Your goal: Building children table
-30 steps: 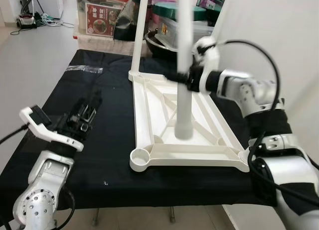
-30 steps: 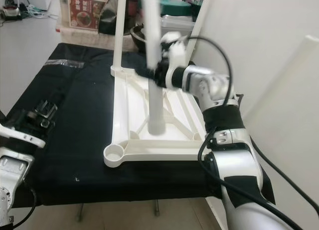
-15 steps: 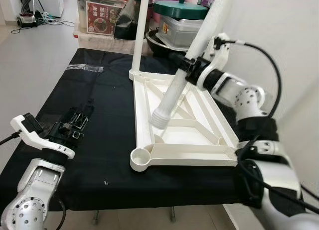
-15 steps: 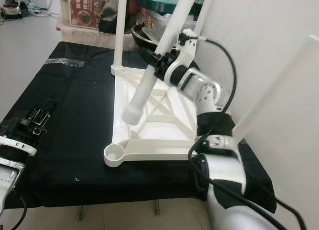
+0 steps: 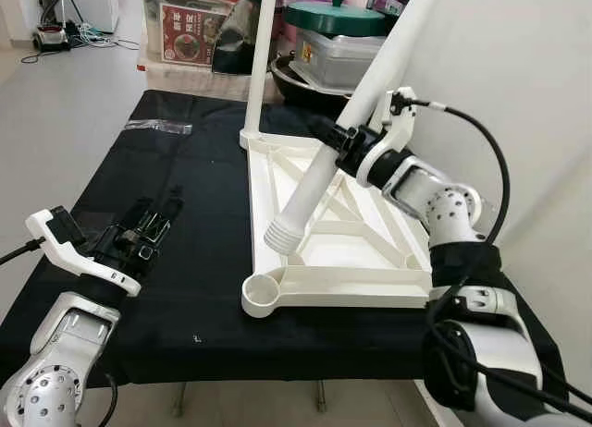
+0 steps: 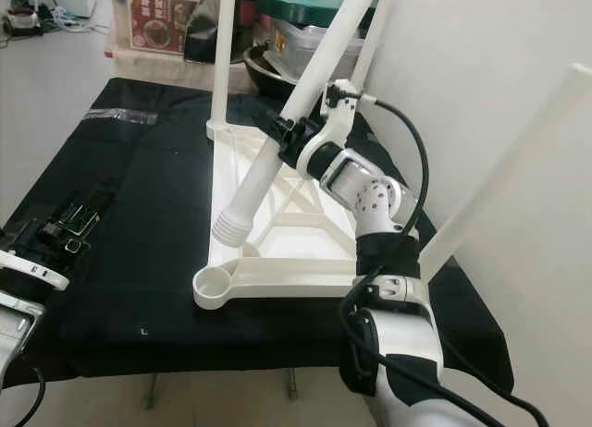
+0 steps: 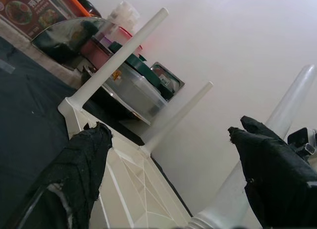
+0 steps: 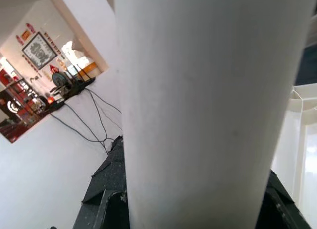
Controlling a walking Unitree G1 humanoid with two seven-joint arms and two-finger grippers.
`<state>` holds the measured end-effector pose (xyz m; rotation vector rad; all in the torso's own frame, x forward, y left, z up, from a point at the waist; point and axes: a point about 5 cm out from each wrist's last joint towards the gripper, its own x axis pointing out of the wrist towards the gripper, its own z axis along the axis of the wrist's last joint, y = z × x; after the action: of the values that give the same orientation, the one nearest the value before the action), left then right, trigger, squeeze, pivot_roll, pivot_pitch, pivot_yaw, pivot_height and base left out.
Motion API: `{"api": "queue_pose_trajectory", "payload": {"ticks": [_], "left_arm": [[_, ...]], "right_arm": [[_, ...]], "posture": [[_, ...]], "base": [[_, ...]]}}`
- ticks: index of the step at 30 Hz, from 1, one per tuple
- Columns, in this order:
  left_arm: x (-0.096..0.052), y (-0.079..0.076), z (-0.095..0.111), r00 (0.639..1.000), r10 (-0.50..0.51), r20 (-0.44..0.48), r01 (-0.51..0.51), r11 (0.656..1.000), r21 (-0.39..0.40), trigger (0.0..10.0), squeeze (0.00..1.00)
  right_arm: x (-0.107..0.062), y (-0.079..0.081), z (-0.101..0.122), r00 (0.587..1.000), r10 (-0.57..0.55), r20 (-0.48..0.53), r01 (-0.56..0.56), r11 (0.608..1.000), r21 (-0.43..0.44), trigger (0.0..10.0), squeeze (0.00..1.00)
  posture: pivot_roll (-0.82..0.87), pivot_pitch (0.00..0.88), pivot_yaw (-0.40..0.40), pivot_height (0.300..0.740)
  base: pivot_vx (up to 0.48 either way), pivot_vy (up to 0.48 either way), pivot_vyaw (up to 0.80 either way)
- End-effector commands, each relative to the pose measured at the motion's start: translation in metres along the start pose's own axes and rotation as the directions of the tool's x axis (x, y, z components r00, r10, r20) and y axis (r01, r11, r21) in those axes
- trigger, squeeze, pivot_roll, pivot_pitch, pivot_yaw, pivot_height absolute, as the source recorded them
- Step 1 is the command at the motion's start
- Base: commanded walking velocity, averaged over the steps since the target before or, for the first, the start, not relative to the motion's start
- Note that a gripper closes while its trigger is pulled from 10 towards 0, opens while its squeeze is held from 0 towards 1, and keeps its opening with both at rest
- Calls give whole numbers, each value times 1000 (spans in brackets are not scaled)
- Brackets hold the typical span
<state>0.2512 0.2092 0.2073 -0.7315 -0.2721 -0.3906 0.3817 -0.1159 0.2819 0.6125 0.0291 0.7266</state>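
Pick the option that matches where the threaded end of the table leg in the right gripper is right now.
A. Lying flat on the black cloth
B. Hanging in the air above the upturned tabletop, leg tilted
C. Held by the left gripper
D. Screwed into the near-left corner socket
B: the right gripper holds the table leg tilted, its threaded end in the air above the tabletop, short of the near-left corner socket.

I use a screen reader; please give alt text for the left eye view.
The right claw holds a white table leg tilted, its threaded end above the upside-down white tabletop near an empty corner socket. The left claw hovers open over black cloth.
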Motion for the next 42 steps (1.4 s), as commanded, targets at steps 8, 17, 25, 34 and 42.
{"api": "queue_pose_trajectory", "payload": {"ticks": [8,17,25,34,42], "left_arm": [[-3,-1,-4,999,-21,-38,21,1000,3,10000,0],[-4,-3,-8,998,-33,-60,33,999,4,10000,0],[-6,-12,-23,967,-115,-229,148,980,133,10000,0],[1,-20,-41,812,-174,-557,433,820,375,10000,0],[22,-19,-39,813,-171,-557,466,763,447,10000,0]], "right_arm": [[-3,4,-5,1000,30,-5,-30,999,-20,0,0],[-3,5,-11,1000,12,-9,-13,998,-62,0,0],[1,6,-15,997,-71,-8,70,991,-113,0,0],[18,59,0,996,88,22,-83,981,-175,0,0],[24,100,-12,969,248,-9,-244,948,-206,0,0]], "posture": [[135,0,-170,740],[132,0,-169,740],[134,0,-170,740],[125,0,-152,740],[120,0,-143,740]], "base": [[0,0,0],[0,0,0],[0,0,0],[0,0,0],[0,0,0]]}}
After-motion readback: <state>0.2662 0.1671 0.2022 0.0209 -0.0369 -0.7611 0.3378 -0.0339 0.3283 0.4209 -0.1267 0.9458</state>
